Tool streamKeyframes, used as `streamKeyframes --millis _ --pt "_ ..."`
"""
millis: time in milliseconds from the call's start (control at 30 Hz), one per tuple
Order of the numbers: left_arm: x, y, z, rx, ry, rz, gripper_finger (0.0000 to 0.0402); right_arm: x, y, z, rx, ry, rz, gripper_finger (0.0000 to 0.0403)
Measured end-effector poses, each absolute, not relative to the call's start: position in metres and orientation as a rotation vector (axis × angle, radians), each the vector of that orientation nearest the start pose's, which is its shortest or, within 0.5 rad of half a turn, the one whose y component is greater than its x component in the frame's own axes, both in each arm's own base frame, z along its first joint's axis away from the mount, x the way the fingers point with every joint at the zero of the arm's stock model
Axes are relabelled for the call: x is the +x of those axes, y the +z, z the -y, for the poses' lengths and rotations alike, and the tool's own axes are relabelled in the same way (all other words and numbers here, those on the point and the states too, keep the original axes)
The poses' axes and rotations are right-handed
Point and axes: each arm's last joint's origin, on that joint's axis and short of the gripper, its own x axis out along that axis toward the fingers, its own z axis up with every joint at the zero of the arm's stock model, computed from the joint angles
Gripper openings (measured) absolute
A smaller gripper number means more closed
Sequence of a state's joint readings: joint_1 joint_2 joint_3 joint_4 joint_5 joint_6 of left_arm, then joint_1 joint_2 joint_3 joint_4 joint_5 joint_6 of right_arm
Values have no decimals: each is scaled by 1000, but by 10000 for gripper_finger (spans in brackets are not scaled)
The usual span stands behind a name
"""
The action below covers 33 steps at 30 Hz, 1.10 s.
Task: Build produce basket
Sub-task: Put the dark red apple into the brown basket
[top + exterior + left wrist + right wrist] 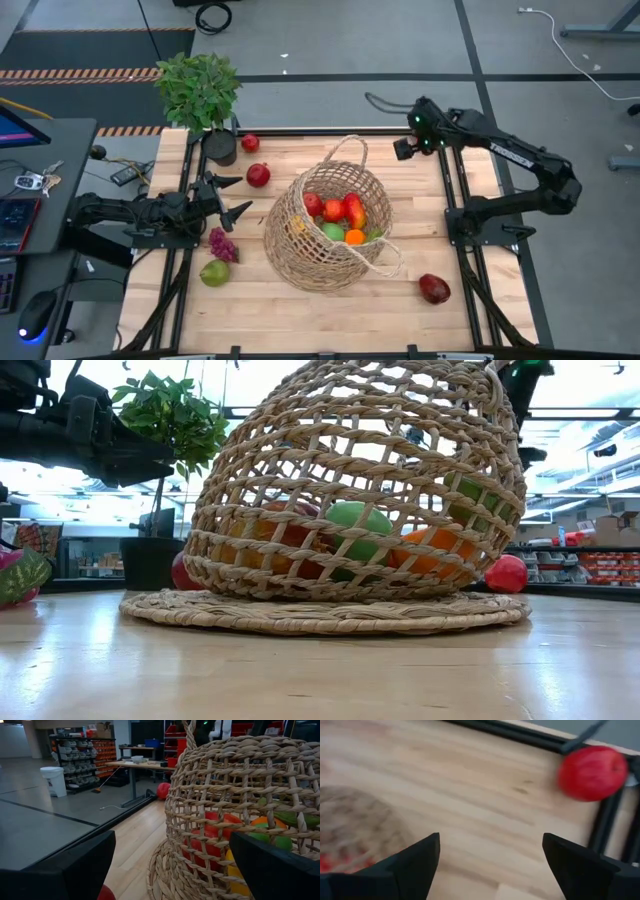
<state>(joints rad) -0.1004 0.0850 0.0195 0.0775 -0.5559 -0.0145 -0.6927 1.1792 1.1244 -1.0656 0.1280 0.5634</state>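
Observation:
The tan wicker basket stands upright at the table's middle, its mouth facing up. It also shows in the low view and the left wrist view. Inside it lie red, green and orange produce. My left gripper is open and empty, level above the table just left of the basket. My right gripper is open and empty, held above the table's far right part. Its wrist view shows a red fruit by the black frame.
Loose produce lies on the table: a red fruit, a dark red one, purple grapes, a green fruit and a dark red fruit. A leafy plant in a black pot stands at the far left.

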Motion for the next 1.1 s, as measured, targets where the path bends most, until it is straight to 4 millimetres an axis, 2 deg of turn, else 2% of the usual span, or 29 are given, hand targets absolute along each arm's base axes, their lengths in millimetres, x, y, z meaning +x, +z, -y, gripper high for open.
streamKeyframes --millis 300,500,667,833,1100 --pt "99 171 -5 -18 456 15 398 144 284 194 869 -1200 -883 356" --pt "99 171 -5 -18 455 14 398 148 268 221 857 -1259 -858 374" --pt "99 171 -5 -18 455 14 398 155 246 232 829 -1231 -988 383" --pt "99 171 -5 -18 455 14 398 154 230 238 747 -1298 -1133 381" --pt "99 171 -5 -18 456 15 398 143 224 257 799 -1425 -1033 378"
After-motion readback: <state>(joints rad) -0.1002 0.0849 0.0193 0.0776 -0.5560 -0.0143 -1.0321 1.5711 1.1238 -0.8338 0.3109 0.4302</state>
